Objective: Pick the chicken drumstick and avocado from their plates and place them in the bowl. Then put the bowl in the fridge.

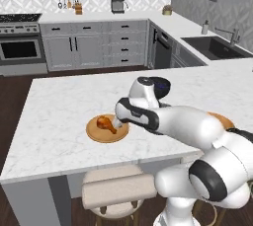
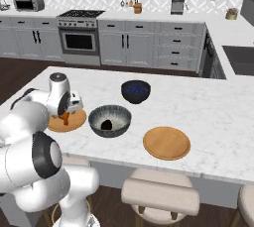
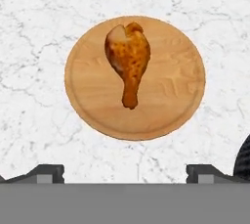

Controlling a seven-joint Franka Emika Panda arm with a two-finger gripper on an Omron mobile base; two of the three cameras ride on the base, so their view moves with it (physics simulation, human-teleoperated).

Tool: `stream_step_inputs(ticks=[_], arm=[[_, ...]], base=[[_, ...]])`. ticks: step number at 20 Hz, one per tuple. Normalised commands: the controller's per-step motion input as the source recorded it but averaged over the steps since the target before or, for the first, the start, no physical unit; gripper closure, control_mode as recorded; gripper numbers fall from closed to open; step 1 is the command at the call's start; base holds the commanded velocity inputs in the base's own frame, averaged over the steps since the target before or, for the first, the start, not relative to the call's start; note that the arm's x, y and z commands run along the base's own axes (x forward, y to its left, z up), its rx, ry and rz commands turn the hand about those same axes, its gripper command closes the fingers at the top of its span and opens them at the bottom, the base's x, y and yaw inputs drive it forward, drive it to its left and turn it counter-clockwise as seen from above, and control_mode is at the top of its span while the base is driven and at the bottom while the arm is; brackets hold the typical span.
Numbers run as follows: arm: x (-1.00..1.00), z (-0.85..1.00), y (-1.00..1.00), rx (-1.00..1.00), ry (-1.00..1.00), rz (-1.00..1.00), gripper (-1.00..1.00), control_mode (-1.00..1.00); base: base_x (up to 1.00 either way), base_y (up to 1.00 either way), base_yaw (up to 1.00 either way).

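Drumstick (image 1: 106,123) lies on a plate (image 1: 95,132) near the front edge of the marble bench (image 1: 59,111). White arm reaches over the plate's right side. A second plate's (image 1: 223,120) edge shows behind the arm.

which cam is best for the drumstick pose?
Hand view: the chicken drumstick lies unobstructed on its plate, thick end toward the top of that picture, bone toward the bottom. In the left base view it is small beside the arm. In the right base view the arm hides most of it.
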Motion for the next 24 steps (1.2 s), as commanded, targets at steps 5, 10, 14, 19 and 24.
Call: stream_step_inputs(ticks=[5, 10, 14, 19, 24], arm=[[0.43, -0.35, 0.37, 0.00, 0.13, 0.05, -1.00, -1.00], [0.27, -0.43, 0.26, 0.00, 0.09, 0.01, -1.00, -1.00], [0.03, -0.39, 0.00, 0.00, 0.04, 0.00, -1.00, -1.00], [0.26, -0.38, 0.03, 0.00, 0.04, 0.00, -1.00, -1.00], [0.28, -0.31, 0.16, 0.00, 0.01, 0.00, -1.00, -1.00]], base=[[0.00, 0.00, 0.00], [0.00, 0.00, 0.00], [0.00, 0.00, 0.00], [0.00, 0.00, 0.00], [0.00, 0.00, 0.00]])
